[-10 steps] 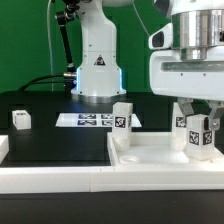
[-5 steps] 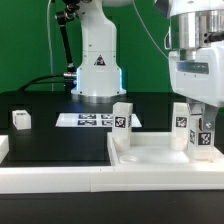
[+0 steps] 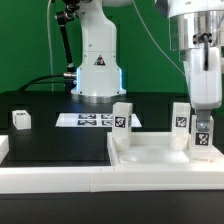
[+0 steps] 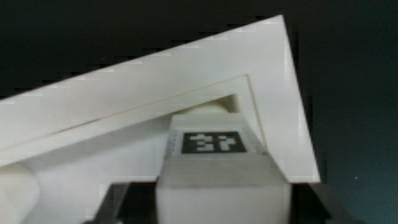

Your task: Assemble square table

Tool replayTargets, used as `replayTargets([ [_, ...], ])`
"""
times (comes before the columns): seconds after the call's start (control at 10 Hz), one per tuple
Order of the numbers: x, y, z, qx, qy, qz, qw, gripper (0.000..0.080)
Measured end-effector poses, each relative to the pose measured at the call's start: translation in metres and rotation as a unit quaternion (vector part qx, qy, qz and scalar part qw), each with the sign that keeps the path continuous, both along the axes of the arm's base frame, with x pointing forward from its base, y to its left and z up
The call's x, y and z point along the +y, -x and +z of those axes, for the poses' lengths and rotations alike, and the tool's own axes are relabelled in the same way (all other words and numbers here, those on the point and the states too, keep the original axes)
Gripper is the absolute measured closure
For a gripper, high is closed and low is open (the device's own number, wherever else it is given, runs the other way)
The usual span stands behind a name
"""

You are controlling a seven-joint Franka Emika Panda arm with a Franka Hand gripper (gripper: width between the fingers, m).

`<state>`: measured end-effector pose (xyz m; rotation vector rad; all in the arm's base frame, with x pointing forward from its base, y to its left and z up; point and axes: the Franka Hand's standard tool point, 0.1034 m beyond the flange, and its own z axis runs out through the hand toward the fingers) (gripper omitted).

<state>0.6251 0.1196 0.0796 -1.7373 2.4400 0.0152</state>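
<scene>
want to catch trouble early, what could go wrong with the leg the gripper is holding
1. The gripper grips the leg near its top, at the tabletop corner. If the leg tilts, it may seat crooked or jam.
2. Close beside it stands another leg, which the gripper could bump when it turns or lifts away.
</scene>
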Motion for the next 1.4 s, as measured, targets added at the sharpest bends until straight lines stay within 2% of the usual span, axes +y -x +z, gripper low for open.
replayTargets([
  [0.7, 0.0015, -0.0013, -0.0003, 0.000, -0.022, -0.074, 0.997, 0.0509],
  [1.0, 0.0021, -0.0012, -0.0006, -0.003, -0.020, -0.049, 0.999, 0.0502],
  [1.1, 0.0016, -0.0012, -0.0006, -0.005, -0.017, -0.026, 1.000, 0.0322],
  [1.2, -0.0001, -0.0013, -0.0006, -0.007, -0.014, 0.004, 1.000, 0.0189],
  [1.4, 0.0006, -0.0007, -0.0002, -0.010, 0.002, 0.117, 0.993, 0.0162],
])
